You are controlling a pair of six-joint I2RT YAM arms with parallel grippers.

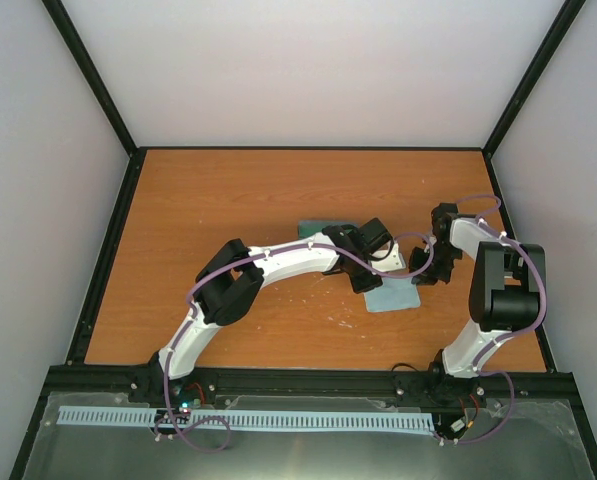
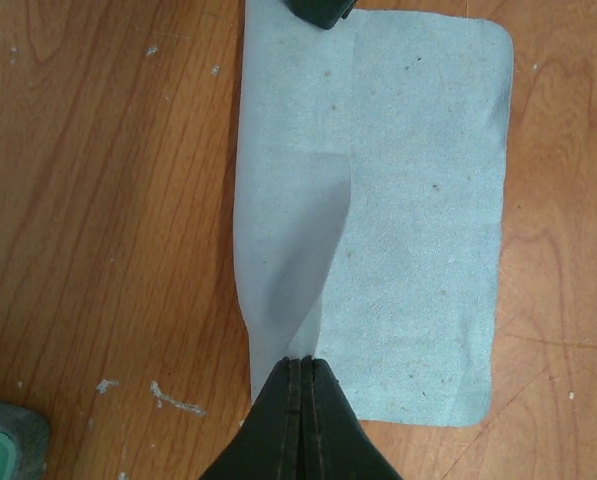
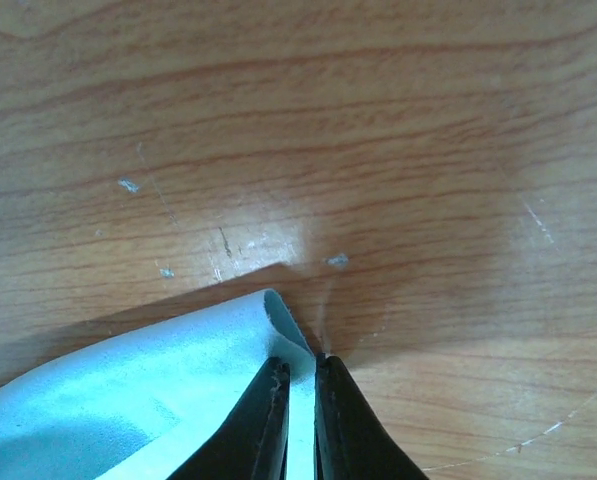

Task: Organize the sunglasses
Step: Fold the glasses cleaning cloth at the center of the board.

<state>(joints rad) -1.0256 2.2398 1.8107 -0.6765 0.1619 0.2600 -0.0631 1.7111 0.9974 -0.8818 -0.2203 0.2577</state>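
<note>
The sunglasses are not showing in any of the three views. Whether they are lying inside the grey-blue case (image 1: 313, 229), which is sitting half covered just above the centre of the top view, cannot be told.

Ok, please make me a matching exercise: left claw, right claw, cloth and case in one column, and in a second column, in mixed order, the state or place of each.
Column one:
1. left claw
2. right claw
3. cloth
4. case

Column two:
A. pale blue, spread on the wooden table
B. closed tight on the cloth's edge, at the foot of a long crease
C. nearly closed on the cloth, whose edge curls up beside it
D. greyish, only its corner shows in the left wrist view, apart from the cloth

Pairs: 1-B, 2-C, 3-A, 4-D.
</note>
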